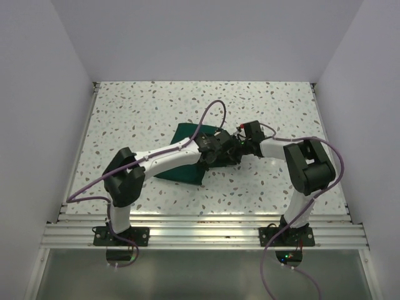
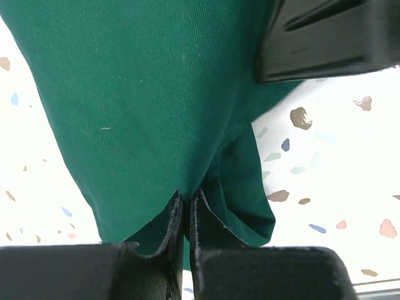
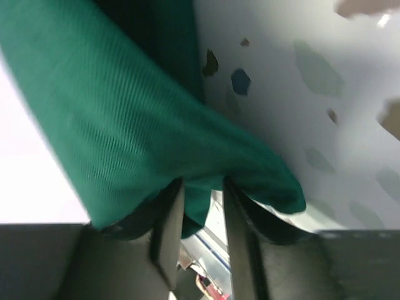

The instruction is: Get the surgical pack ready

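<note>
On tabletop [image 1: 144, 112], centre: green cloth [image 1: 182, 134], one, bunched between both arms. Soft, light, limp; likely to sag and slip, so best taken at edges or folds. Left claw [image 2: 186, 197] pinched tight on an edge; right claw [image 3: 203, 187] astride a fold, jaws narrowly apart.

Two white-and-black arms bend inward from side-by-side bases and meet near the middle. The left arm [image 1: 164, 156] reaches low, forward and to the right. Its left hand [image 1: 211, 151] has its fingers [image 2: 170, 215] pressed together, pinching a fold of green cloth [image 2: 144, 94]. The right arm [image 1: 307, 167] holds its elbow high and folds back leftward. Its right hand [image 1: 235, 147] sits just beside the left hand, fingers [image 3: 167, 231] partly apart with cloth lying between them.
</note>
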{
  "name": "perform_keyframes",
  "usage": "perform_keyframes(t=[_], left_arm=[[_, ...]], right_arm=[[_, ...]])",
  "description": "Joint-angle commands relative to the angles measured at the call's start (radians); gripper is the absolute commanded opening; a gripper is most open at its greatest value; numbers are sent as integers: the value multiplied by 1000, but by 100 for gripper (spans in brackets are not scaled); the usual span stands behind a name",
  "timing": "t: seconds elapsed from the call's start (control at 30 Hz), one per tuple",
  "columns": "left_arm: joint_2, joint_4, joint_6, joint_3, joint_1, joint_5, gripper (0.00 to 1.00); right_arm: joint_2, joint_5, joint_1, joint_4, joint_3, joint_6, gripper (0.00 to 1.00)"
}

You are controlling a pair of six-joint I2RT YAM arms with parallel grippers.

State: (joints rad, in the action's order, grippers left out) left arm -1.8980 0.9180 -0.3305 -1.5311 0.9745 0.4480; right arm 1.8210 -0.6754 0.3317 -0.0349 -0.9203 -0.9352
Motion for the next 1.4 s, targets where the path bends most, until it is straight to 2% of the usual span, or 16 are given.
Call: perform_keyframes(t=[0.0, 0.1, 0.23, 0.37, 0.5, 0.63, 0.7, 0.83, 0.87, 1.0, 1.13, 1.23, 1.27, 1.3, 1.33, 1.37], left_arm=[[80, 2, 28, -52, -7, -5, 0], [80, 4, 34, -58, -7, -12, 0], [79, 2, 48, -64, -7, -15, 0], [86, -11, 61, -66, -7, -26, 0], [94, -31, 76, -66, -7, -38, 0], [93, -47, 93, -69, -7, -45, 0], [86, -53, 93, -69, -7, -48, 0], [74, -70, 91, -37, -7, -64, 0], [74, -79, 91, -28, -8, -68, 0], [77, -84, 84, 3, -7, -72, 0], [105, -93, 59, 40, -45, -107, 0], [132, -110, 44, 61, -94, -172, 0], [146, -120, 36, 69, -108, -183, 15], [160, -132, 31, 87, -121, -195, 24], [196, -146, 22, 95, -147, -222, 34], [212, -171, 18, 101, -160, -232, 50]], right_arm=[[43, -15, 32, 96, -60, -39, 34], [72, -20, 67, 161, -90, -73, 22], [81, -23, 104, 214, -124, -109, 16], [78, -4, 121, 265, -137, -128, 15], [122, -35, 147, 439, -130, -244, 15], [187, -10, 171, 592, -132, -300, 20], [262, 17, 187, 636, -141, -319, 31], [421, 40, 181, 1080, -117, -537, 35], [438, 40, 176, 1093, -127, -554, 35], [396, -18, 121, 922, -132, -422, 35], [285, -53, 66, 467, -155, -207, 36], [201, -33, 38, 129, -201, 2, 47], [189, -26, 36, 54, -241, 51, 48], [176, -18, 33, -64, -255, 123, 49], [152, -10, 32, -94, -262, 142, 49], [135, -3, 26, -112, -255, 154, 50]])
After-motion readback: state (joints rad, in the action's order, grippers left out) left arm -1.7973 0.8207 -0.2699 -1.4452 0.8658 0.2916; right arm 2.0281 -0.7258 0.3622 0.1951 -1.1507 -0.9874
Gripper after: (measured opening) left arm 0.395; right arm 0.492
